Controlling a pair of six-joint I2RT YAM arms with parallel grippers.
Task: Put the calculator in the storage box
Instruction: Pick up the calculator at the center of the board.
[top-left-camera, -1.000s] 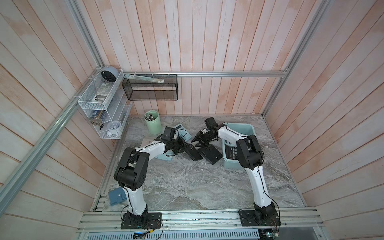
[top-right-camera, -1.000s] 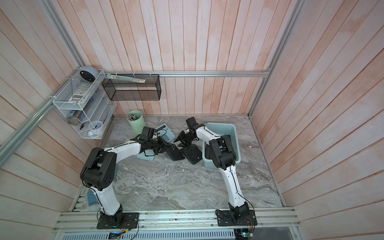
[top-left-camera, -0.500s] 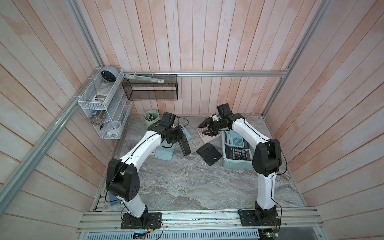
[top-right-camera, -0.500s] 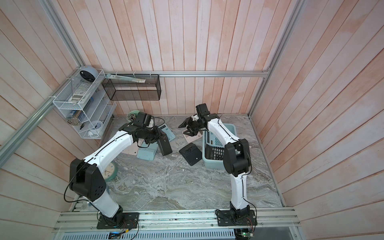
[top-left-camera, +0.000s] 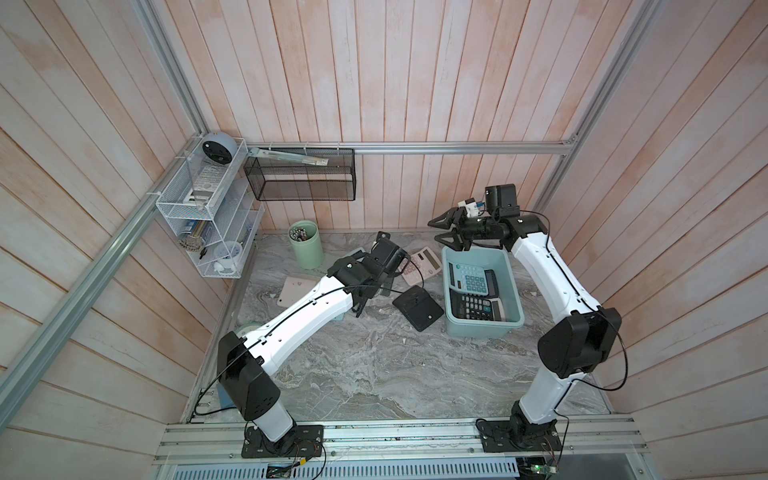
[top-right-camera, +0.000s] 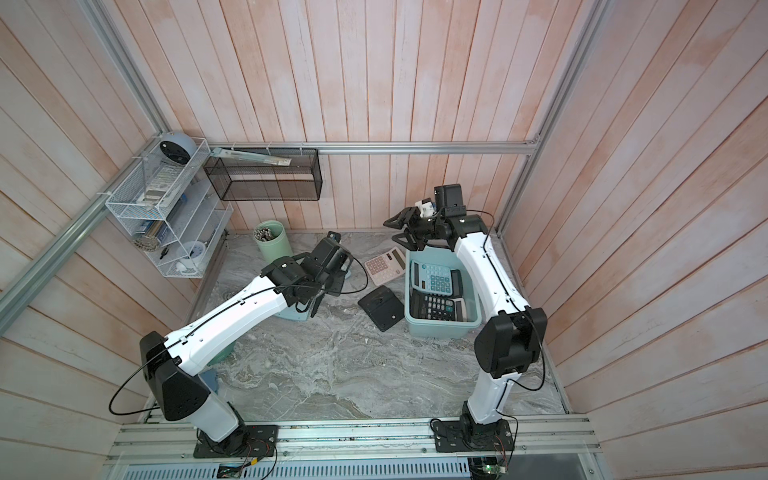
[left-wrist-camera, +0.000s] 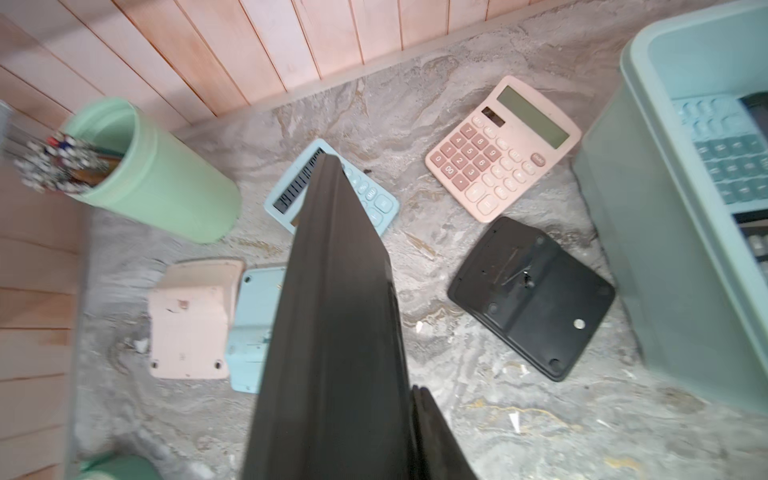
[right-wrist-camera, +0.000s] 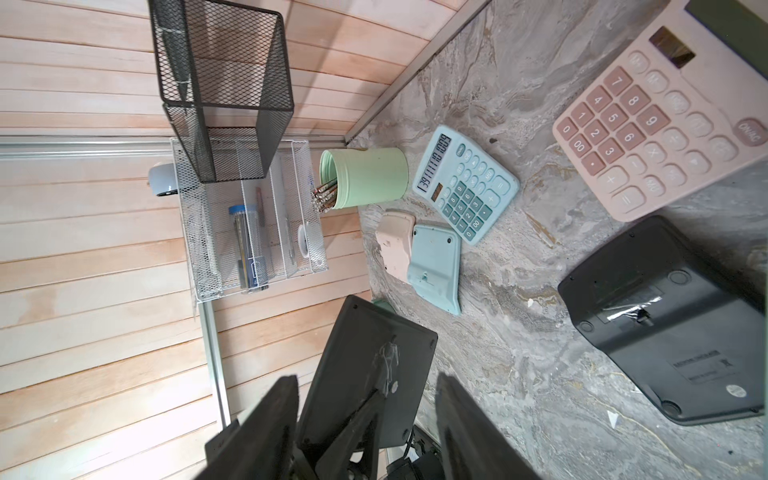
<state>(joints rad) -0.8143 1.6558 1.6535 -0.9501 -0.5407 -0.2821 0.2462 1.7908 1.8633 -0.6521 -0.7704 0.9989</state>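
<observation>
The marble tabletop (top-left-camera: 374, 365) carries the storage box (top-left-camera: 482, 330) near its right edge. A black calculator (top-left-camera: 417, 306) lies face down just beside the box, a pink calculator (top-left-camera: 422, 264) lies toward the back edge, and a green cup (top-left-camera: 306, 249) stands near the back-left corner.

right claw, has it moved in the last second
Yes: the right claw rose from beside the face-down black calculator toward the back wall, now near the far rim of the storage box.

Storage box (top-left-camera: 482, 331) holds several calculators (top-left-camera: 473, 306)

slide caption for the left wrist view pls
A black calculator held edge-on above the marble table, with a pink calculator and a face-down black one lying beside the teal storage box.
</observation>
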